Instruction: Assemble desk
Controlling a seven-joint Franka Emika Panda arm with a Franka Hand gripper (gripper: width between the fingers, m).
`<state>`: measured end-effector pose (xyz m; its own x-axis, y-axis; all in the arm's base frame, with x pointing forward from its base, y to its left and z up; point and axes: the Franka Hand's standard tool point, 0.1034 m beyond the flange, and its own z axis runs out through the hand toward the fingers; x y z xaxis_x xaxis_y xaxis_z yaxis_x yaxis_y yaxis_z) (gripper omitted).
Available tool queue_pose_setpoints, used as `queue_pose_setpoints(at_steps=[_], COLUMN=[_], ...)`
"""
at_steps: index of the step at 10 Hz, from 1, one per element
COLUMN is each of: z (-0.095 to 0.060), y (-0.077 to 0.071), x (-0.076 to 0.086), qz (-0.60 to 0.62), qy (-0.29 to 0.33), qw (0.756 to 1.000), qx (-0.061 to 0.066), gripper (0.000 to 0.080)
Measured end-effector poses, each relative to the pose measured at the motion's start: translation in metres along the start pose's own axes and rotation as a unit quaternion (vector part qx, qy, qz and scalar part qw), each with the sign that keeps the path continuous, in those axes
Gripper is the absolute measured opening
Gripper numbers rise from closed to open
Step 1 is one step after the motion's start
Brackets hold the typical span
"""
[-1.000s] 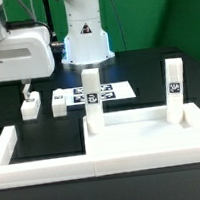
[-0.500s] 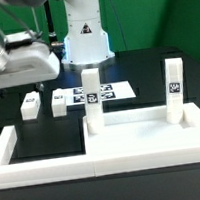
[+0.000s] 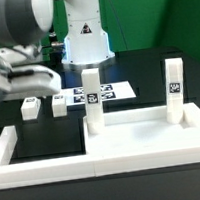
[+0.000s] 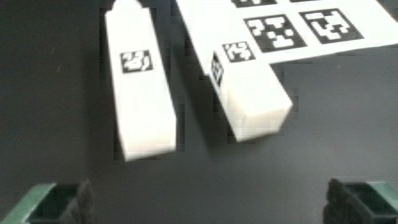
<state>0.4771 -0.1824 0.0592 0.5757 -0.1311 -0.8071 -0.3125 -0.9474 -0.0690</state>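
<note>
Tool (image 4: pixel 210 205): jaws wide apart, empty, above two loose legs (image 4: pixel 139 80) lying side by side. Rimmed desk panel (image 3: pixel 142 135): two upright legs (image 3: pixel 93 97) standing inside.

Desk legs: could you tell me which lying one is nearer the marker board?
The lying leg on the exterior view's right, beside the marker board; the other lying leg is farther off.

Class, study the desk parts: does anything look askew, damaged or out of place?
Nothing stands out. Two upright legs sit on the tabletop; two loose legs lie side by side on the table, undamaged.
</note>
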Motion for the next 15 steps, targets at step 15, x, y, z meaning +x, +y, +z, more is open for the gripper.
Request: queue_pose_setpoints(at_steps=[15], z=[0.036], y=[-0.027], x=[-0.005], qz=[-0.003], qy=[0.028], qw=[0.999], qx=[-0.02], gripper=[0.0649])
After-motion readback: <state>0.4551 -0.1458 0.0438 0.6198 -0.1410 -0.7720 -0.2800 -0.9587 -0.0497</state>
